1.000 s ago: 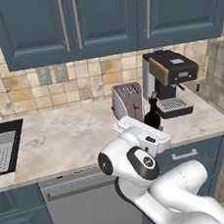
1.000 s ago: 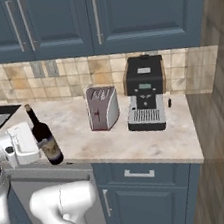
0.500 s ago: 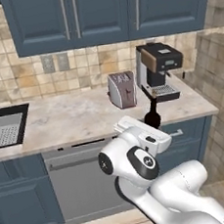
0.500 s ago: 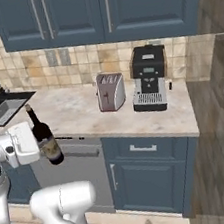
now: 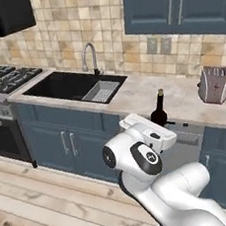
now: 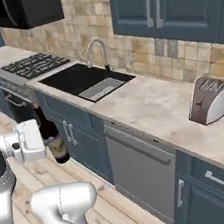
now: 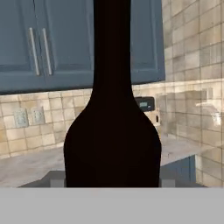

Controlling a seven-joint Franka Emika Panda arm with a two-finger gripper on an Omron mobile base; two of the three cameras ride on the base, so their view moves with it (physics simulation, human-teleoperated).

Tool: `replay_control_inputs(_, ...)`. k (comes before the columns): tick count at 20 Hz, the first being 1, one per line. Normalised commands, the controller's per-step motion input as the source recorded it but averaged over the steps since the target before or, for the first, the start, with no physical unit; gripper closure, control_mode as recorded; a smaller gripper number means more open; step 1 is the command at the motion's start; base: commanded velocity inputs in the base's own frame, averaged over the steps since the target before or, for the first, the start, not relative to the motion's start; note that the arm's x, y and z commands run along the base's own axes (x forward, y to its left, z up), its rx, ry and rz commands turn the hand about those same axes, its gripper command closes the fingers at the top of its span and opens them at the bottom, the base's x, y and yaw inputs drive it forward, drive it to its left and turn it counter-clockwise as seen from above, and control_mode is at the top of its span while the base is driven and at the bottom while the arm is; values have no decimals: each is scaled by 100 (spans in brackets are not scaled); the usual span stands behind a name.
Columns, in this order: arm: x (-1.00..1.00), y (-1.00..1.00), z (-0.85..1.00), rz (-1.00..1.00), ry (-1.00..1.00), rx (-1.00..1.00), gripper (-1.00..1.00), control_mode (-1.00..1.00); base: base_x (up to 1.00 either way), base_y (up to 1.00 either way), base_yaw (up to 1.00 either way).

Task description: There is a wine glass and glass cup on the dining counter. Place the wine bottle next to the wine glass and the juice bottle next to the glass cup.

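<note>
arm: folded low | gripper: clamped on wine bottle (upright)

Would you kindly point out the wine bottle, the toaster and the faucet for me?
wine bottle [image 7: 112,144]: hand view, on its wide body.
toaster [image 6: 208,101]: right base view, on its side panel.
faucet [image 5: 89,53]: left base view, on its curved spout.

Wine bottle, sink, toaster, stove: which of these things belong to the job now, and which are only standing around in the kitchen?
Belong to the job:
- wine bottle, dark and upright, held in the gripper

Only standing around:
- sink with faucet
- toaster on the wall counter
- stove
- dishwasher under the counter
</note>
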Motion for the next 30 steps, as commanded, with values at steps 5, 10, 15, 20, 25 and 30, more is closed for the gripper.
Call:
replay_control_inputs(5,0,0,0,0,0,0,100,100,-4,0,100)
replay_control_inputs(10,0,0,0,0,0,0,100,100,-4,0,100)
replay_control_inputs(15,0,0,0,0,0,0,100,100,-4,0,100)
replay_control_inputs(20,0,0,0,0,0,0,100,100,-4,0,100)
replay_control_inputs(25,0,0,0,0,0,0,100,100,-2,0,100)
replay_control_inputs(30,0,0,0,0,0,0,100,100,25,18,74)
